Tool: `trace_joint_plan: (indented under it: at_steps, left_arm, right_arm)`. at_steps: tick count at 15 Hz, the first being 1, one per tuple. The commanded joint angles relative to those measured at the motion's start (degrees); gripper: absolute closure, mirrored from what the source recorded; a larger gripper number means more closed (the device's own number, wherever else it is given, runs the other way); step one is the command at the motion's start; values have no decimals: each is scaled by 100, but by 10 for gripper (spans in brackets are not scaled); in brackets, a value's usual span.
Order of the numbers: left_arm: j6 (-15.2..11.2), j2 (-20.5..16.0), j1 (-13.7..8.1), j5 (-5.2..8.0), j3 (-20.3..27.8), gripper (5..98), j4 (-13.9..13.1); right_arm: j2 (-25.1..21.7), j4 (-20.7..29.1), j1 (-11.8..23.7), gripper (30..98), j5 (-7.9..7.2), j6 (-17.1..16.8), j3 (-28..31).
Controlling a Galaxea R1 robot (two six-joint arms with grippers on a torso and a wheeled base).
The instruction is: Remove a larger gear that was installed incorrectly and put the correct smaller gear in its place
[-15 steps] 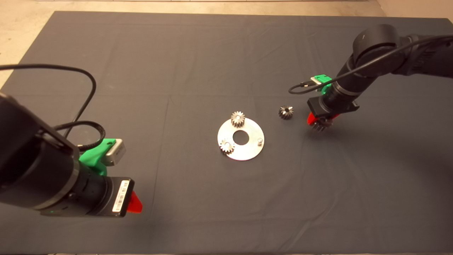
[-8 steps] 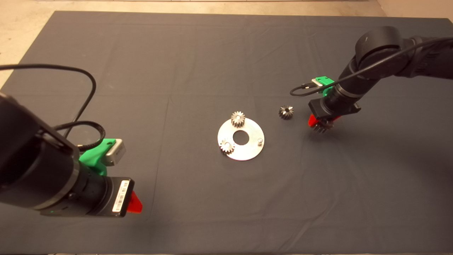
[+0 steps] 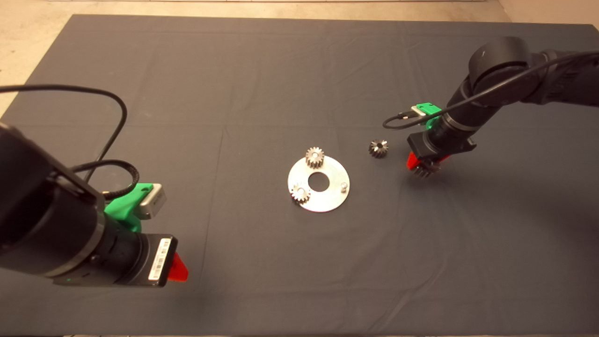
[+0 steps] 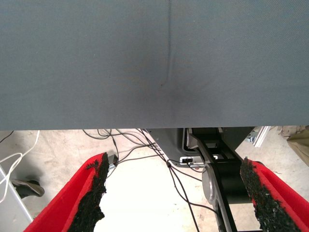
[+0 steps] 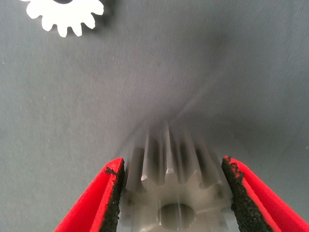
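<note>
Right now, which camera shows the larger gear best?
The right wrist view: the larger gear fills the gap between the right gripper's pads, teeth and bore visible. The head view shows only teeth under that gripper. The left wrist view misses it.

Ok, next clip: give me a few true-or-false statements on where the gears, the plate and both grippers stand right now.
1. The right gripper is shut on the larger gear, a chunky dark grey steel toothed wheel. True.
2. The round silvery metal plate carries three gears. False: two small steel pinions sit on it, and one pin is bare.
3. The smaller gear, a steel pinion, lies on the dark mat between plate and right gripper. True.
4. The left gripper holds a pinion. False: it is open and empty, parked at the mat's lower left.
</note>
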Motion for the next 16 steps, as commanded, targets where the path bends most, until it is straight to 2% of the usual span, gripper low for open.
trace_joint_plan:
  at_steps: [1,2,4,6,7,8,9,10,11,16]
  left_arm:
    - [-33,-5,-90,755,5,347,-89]
    - [-33,-6,-90,755,-1,347,-89]
    - [-33,3,-90,755,-3,347,-89]
    - [-33,-2,-90,755,14,347,-89]
    - [-33,3,-90,755,16,347,-89]
    - [-33,-6,-85,755,23,347,-89]
    - [-33,-6,-90,755,15,347,-89]
    - [-33,-6,-90,755,15,347,-89]
    - [-33,-6,-90,755,8,347,-89]
    - [-33,-6,-90,755,-12,347,-89]
  right_arm:
    - [-37,187,65,754,-750,2,83]
    - [-54,187,0,754,-750,27,97]
    - [-71,180,-83,712,-750,63,162]
    - [-6,131,-83,711,-750,50,200]
    - [9,81,-74,711,-750,27,452]
    - [17,-270,-83,711,-750,19,834]
    - [8,-861,-66,711,-750,27,1070]
    - [-1,-1106,-47,710,-750,64,1139]
    - [-10,-1129,-22,711,-750,74,1205]
    - [192,-1167,514,711,-750,98,1504]
